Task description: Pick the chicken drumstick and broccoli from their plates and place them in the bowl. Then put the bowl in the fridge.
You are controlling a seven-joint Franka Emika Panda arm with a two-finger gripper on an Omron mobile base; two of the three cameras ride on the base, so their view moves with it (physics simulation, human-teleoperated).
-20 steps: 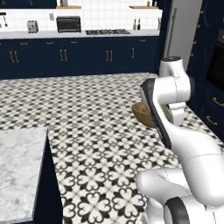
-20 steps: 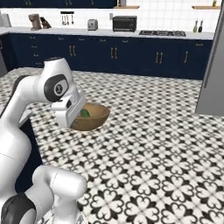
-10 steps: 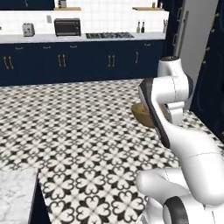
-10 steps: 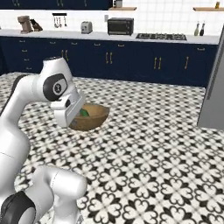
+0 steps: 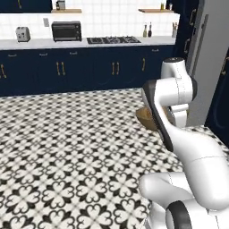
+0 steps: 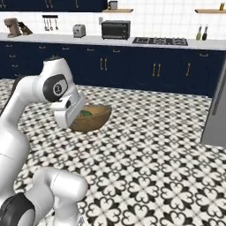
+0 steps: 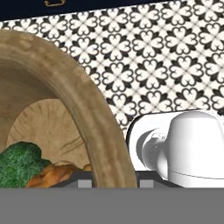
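Note:
The wooden bowl (image 6: 96,118) hangs above the patterned floor, held by its rim. My gripper (image 7: 114,181) is shut on that rim (image 7: 97,119), one finger inside and one outside. Inside the bowl lie the dark green broccoli (image 7: 18,163) and the orange-brown chicken drumstick (image 7: 53,173). The broccoli (image 6: 85,113) also peeks over the rim in the right base view. In the left base view a sliver of the bowl (image 5: 145,118) shows behind the arm. The grey fridge (image 5: 204,67) stands to the right, its door edge (image 6: 216,115) close by. The plates are out of view.
Navy cabinets (image 5: 89,69) with brass handles run along the back wall under a pale counter with a toaster (image 5: 22,33), a microwave (image 5: 67,31) and a stove (image 5: 114,40). Black-and-white tiled floor (image 5: 67,152) spreads below.
Both base views have shifted as the base drives and turns: the marble counter slid out at the left and the fridge came nearer on the right. The bowl stays in the gripper.

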